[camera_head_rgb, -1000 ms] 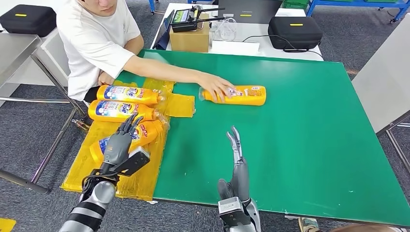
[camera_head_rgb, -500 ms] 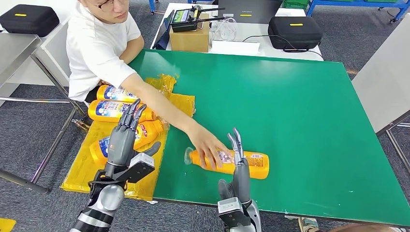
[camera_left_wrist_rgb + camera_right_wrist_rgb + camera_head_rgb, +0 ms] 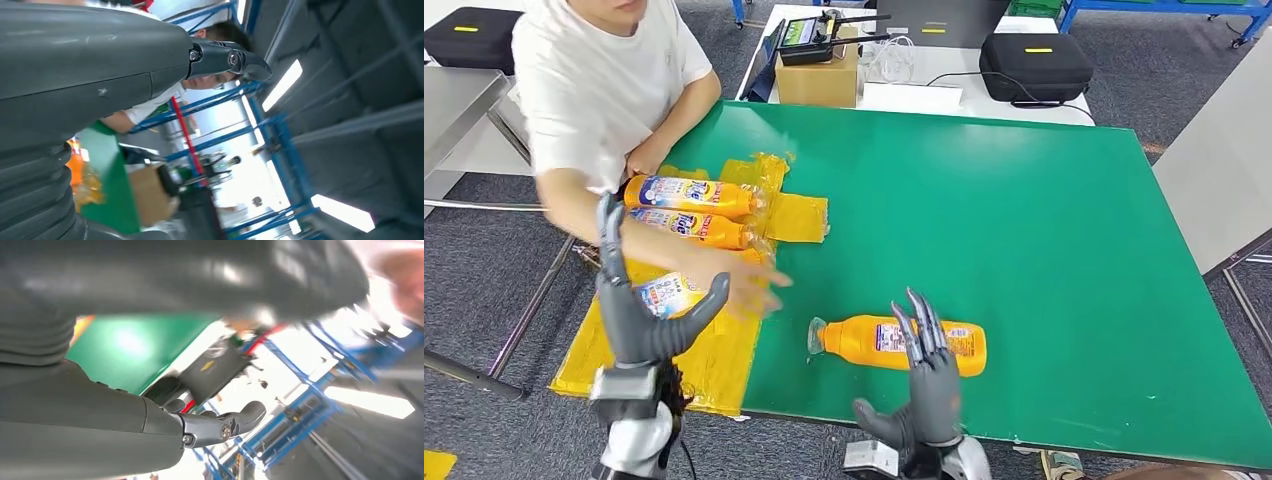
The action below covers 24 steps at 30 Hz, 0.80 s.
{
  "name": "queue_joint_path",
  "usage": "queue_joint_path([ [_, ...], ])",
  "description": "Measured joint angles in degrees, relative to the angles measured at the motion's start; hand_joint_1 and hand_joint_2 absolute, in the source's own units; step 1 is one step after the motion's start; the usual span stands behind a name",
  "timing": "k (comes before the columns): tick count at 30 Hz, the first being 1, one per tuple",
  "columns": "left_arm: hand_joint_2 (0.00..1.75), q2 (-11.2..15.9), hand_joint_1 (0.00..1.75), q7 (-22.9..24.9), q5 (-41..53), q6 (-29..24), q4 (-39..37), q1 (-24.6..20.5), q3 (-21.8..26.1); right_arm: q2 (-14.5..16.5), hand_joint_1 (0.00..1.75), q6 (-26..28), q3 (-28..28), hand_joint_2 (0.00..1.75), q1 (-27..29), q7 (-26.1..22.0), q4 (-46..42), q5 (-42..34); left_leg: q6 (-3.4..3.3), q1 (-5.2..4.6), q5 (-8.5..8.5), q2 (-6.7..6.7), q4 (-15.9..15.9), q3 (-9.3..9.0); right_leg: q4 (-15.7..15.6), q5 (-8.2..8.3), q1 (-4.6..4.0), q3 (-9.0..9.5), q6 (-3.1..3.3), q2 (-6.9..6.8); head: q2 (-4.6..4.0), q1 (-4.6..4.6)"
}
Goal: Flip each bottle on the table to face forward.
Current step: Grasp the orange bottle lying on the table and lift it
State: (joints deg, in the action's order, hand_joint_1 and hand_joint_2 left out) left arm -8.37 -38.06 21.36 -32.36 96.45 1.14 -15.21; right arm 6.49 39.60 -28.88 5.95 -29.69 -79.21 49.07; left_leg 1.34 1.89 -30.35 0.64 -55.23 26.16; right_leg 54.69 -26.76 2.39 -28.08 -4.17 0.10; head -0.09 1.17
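While a person's blurred arm (image 3: 674, 262) crosses the yellow sheet (image 3: 714, 370) left of centre, one bottle (image 3: 894, 342) lies on the green worktop (image 3: 1044, 260) at lower centre; both the right hand (image 3: 929, 385) and left hand (image 3: 639, 315) have fingers spread, holding nothing.

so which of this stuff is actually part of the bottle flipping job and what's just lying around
Part of the job:
- orange plastic bottle lying on the green table
- orange bottles on the yellow plastic sheet
- right hand, open
- left hand, open

Lying about:
- brown cardboard box
- black zipped cases
- person's arm
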Motion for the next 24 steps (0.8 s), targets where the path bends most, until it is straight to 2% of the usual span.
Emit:
queue_joint_path([
  [3, 1.75, -0.9, 0.0, -1.8, -2.7, -0.4, 3.0, 2.6, -0.6, -3.5, 0.0, 0.1, 2.7, 1.75, 2.6, 4.2, -1.3, 5.3, -0.01, -0.01, -0.02, 0.0, 0.0, 0.07, 0.0, 0.0, 0.01, -0.05, 0.0, 0.0, 0.0, 0.0],
  [6, 1.75, -1.2, 0.0, -2.0, -5.3, -0.2, 4.2, 3.4, -1.9, -6.3, 0.0, -0.3, 5.4, 1.75, 3.3, 6.9, -1.3, 7.0, -0.02, -0.03, -0.01, 0.01, 0.0, 0.07, 0.0, 0.01, 0.03, -0.05, -0.01, 0.01, 0.0, 0.02],
  [11, 1.75, -1.2, 0.0, -2.0, -5.7, 1.0, 4.5, 3.5, -4.4, -9.3, 0.0, -2.5, 10.0, 1.75, 2.2, 8.1, 1.2, 8.8, -0.03, -0.02, 0.01, 0.01, 0.0, -0.05, 0.0, 0.04, 0.02, 0.05, -0.03, 0.01, 0.0, 0.02],
  [17, 1.75, -1.2, 0.0, -2.0, -5.6, 4.2, 4.3, 3.6, -5.4, -10.0, 0.0, -6.0, 13.1, 1.75, 0.8, 6.6, 5.2, 3.6, -0.02, -0.01, 0.01, 0.01, 0.0, -0.01, 0.0, 0.03, 0.01, 0.04, -0.03, 0.01, 0.0, 0.03],
  [24, 1.75, -1.6, 0.0, -2.0, -5.6, 8.4, 2.4, 3.5, -6.6, -8.4, 0.0, -7.1, 14.7, 1.75, -3.8, 4.1, 11.3, 2.1, -0.02, -0.02, 0.01, 0.03, 0.0, -0.02, 0.0, 0.03, 0.03, 0.03, -0.03, 0.02, 0.0, 0.02],
])
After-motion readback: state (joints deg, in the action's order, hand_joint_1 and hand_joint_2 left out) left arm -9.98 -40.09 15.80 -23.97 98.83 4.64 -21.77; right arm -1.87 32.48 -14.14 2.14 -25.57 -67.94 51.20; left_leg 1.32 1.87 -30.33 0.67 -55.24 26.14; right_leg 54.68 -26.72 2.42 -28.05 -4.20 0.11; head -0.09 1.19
